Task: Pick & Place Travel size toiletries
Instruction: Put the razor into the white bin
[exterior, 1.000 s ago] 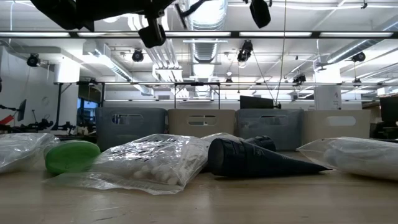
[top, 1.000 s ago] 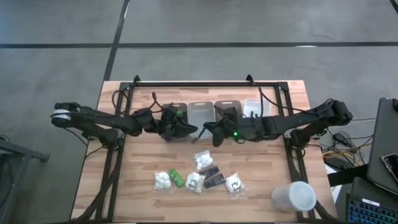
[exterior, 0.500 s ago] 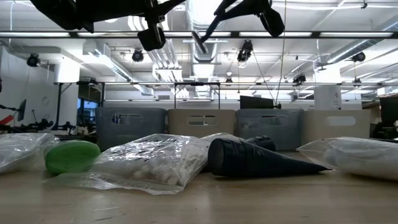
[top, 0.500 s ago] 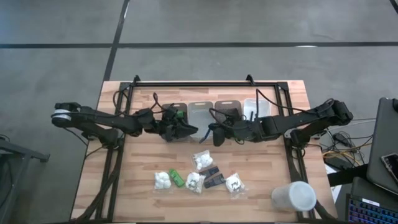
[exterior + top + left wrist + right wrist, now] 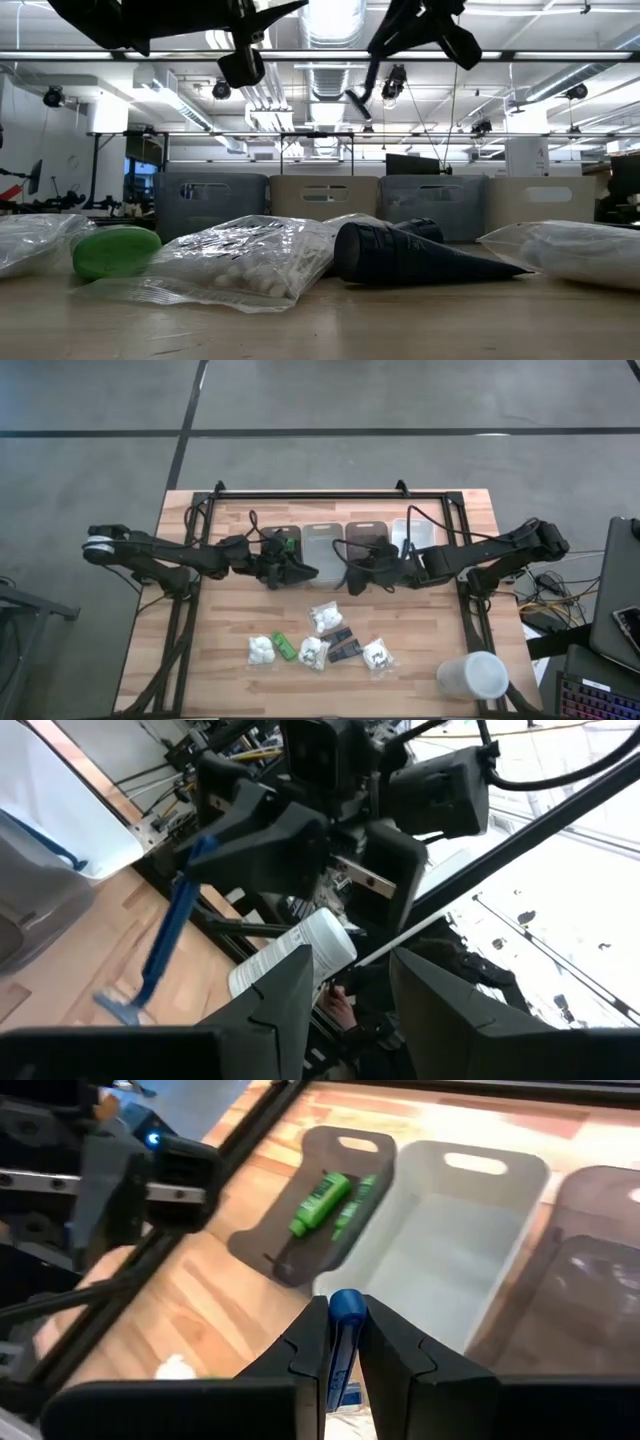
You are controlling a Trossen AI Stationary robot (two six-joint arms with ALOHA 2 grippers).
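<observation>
My right gripper [image 5: 348, 578] hangs above the table just in front of the bins, shut on a blue razor [image 5: 168, 935]. My left gripper [image 5: 303, 572] faces it from the left, open with nothing between its fingers [image 5: 280, 1010]. Two green bottles [image 5: 322, 1198] lie in the dark far-left bin [image 5: 285, 541]. On the near part of the table lie packets of white puffs [image 5: 322, 618], a green bottle [image 5: 285, 648] and black tubes [image 5: 342, 643]. My right gripper pinches the blue razor's handle at its free end [image 5: 345, 1308] between its two fingers. The fingers slant downward toward the table's left. The razor hangs below them, its head [image 5: 120, 1010] lowest, clear of the table and the bins.
A row of bins stands at the far edge: a light one [image 5: 322, 542], a dark one [image 5: 367, 538] and a clear one [image 5: 405, 534] beside the one with the bottles. A large white cup [image 5: 472, 675] lies at the near right corner.
My right gripper has tipped downward while staying shut on the razor, and has sunk a little. The razor's head has swung down with it, lower in the low view than before.
</observation>
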